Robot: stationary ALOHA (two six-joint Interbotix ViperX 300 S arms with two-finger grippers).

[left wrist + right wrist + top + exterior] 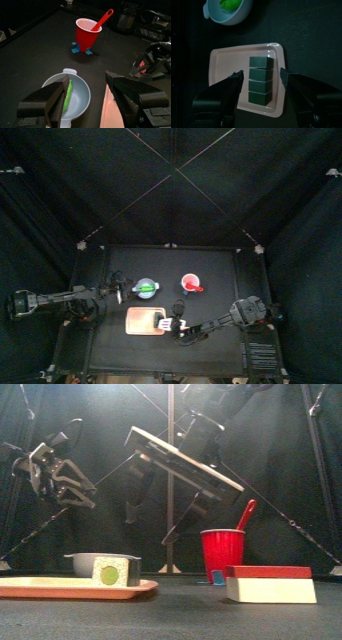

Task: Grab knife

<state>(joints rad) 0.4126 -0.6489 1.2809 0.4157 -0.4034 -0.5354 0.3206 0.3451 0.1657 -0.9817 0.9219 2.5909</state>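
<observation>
The knife does not show clearly in any view. A tan tray lies on the table, also seen in the top view [138, 322]. A dark block cut into several segments [262, 87] lies on it. My right gripper [260, 73] hangs open over the tray with the segmented block below the gap between its jaws; it also shows in the top view [174, 325]. My left gripper [87, 80] is open and empty above the pale bowl [80, 97], and shows at the left of the table in the top view [118, 288].
The bowl [146, 286] holds a green piece [69, 92]. A red cup [87, 32] with a red utensil [103, 19] stands behind the tray [223, 556]. A red-topped pale block [274, 584] sits near the front edge on the right.
</observation>
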